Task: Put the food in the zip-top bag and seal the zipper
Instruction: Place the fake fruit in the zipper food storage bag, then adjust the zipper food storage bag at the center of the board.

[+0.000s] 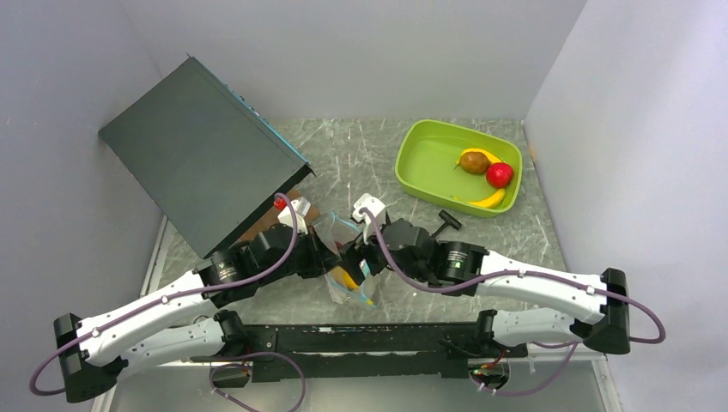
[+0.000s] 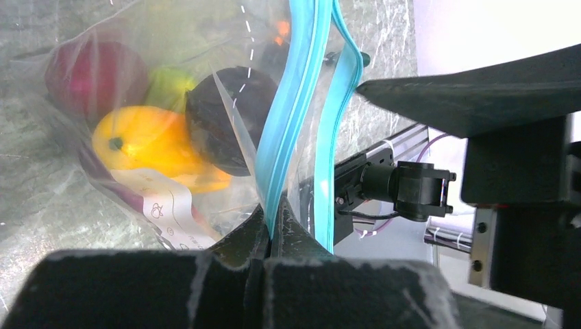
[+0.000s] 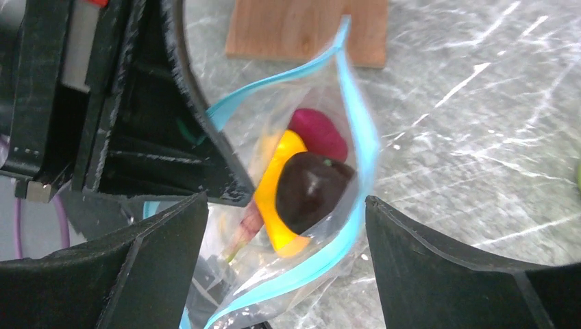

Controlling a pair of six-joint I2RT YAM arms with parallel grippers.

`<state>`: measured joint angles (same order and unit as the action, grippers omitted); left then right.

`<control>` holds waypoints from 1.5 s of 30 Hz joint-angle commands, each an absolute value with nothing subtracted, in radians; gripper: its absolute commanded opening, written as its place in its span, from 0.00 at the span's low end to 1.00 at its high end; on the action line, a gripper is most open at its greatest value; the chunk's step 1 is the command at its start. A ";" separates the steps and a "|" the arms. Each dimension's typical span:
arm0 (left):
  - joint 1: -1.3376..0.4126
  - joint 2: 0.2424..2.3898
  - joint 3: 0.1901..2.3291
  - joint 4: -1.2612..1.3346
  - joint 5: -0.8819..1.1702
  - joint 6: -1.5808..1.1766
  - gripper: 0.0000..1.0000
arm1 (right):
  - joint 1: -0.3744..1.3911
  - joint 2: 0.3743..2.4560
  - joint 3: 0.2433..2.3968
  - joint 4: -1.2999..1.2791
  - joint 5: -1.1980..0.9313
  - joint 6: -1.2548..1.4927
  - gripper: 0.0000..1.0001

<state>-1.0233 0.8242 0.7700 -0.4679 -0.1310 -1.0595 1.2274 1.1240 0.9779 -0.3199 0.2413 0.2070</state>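
Note:
The clear zip-top bag (image 1: 348,281) hangs between my two grippers at the table's middle front. In the left wrist view it holds a long yellow fruit, a dark plum (image 2: 229,116), a green apple (image 2: 168,86) and a purple-red fruit (image 2: 89,68). My left gripper (image 2: 274,229) is shut on one lip of the blue-green zipper (image 2: 294,103). The zipper's two strips stand apart, so the mouth is open. My right gripper (image 3: 288,201) is open, its fingers on either side of the bag's mouth (image 3: 360,137) without touching it. The plum (image 3: 312,188) shows inside.
A lime-green tray (image 1: 412,159) at the back right holds a brown pear (image 1: 473,161), a red fruit (image 1: 500,175) and yellow bananas (image 1: 489,199). A dark grey box (image 1: 202,150) leans at the back left over a wooden board (image 3: 308,31). A black tool (image 1: 448,221) lies near the tray.

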 commanded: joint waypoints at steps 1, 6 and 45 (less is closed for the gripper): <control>-1.026 0.808 0.792 -0.440 -0.142 -1.054 0.00 | 1.221 1.059 0.998 -0.312 0.408 0.284 0.85; -1.026 0.820 0.808 -0.444 -0.135 -1.039 0.00 | 1.212 1.005 0.908 -0.301 0.455 0.399 0.76; -1.030 0.795 0.857 -0.557 -0.245 -1.107 0.00 | 1.126 1.171 1.091 -0.308 0.262 0.357 0.10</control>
<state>-1.0309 0.8009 0.8352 -0.6151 -0.2520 -1.1194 1.1290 1.2251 1.0210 -0.3470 0.2916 0.3740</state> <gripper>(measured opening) 0.005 0.021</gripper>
